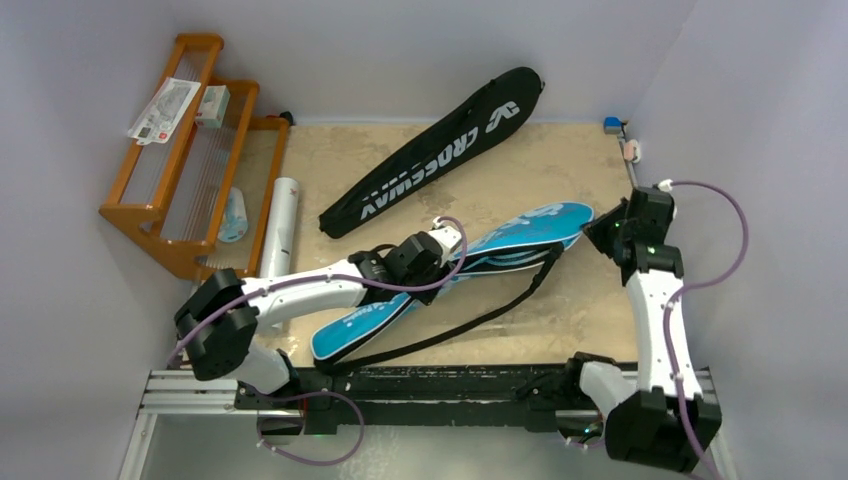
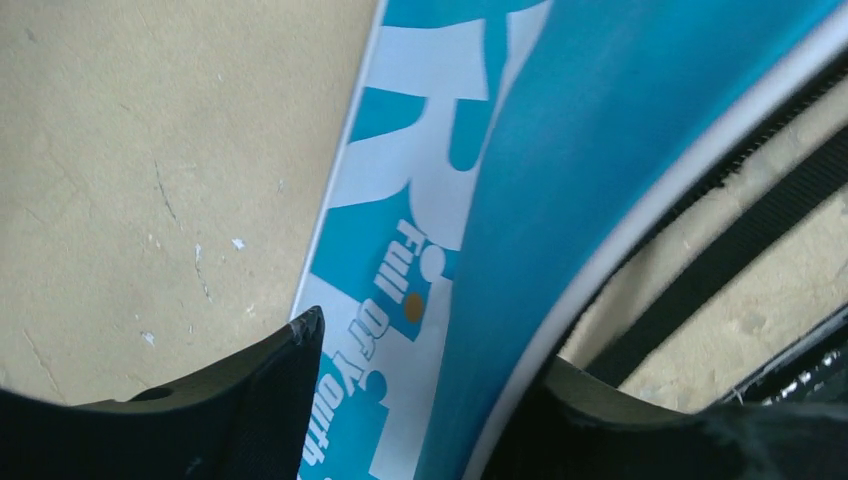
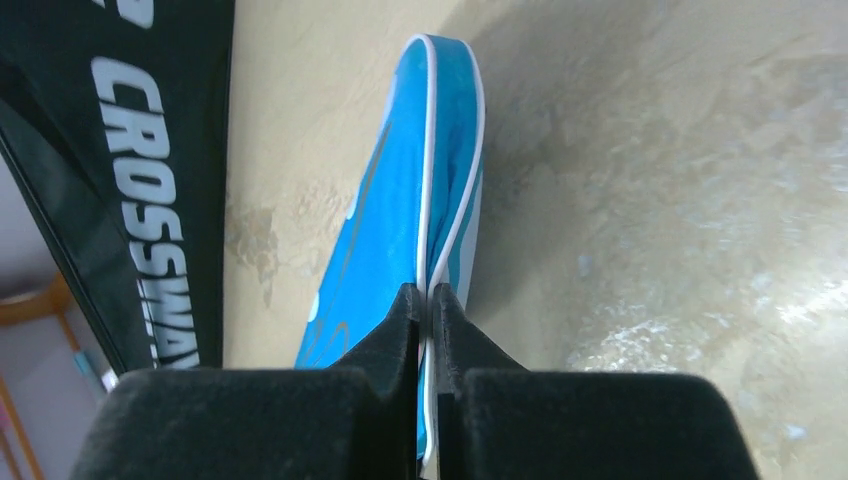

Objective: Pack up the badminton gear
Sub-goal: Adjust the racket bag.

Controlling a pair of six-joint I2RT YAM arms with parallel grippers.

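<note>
The blue racket cover [image 1: 520,235] lies on the table [image 1: 570,160], in the middle of the top view. Its long side runs from the lower left up to the upper right. The wide end points to the upper right and the thin end points to the lower left. A black strap [image 1: 500,310] trails from it toward the bottom of the view.

Our right gripper [image 1: 597,228] is at the wide end, so the right arm is the nearer one there. In the right wrist view this gripper [image 3: 428,300] is pinched tight on the white edge of the blue cover [image 3: 400,200]. The cover runs straight away from the fingers, toward the top of that view.

Our left gripper [image 1: 450,240] is over the middle of the cover. In the left wrist view its fingers [image 2: 290,360] stand apart, one on each side of the cover [image 2: 520,200]. We cannot tell if they touch it.

We think the next move needs the right gripper to keep the edge while the left one works along the cover's long side.

The black CROSSWAY cover [image 1: 440,155] lies just above the blue one, slanted the same way. The white tube [image 1: 282,225] is at the left, beside the orange rack [image 1: 180,160].
</note>
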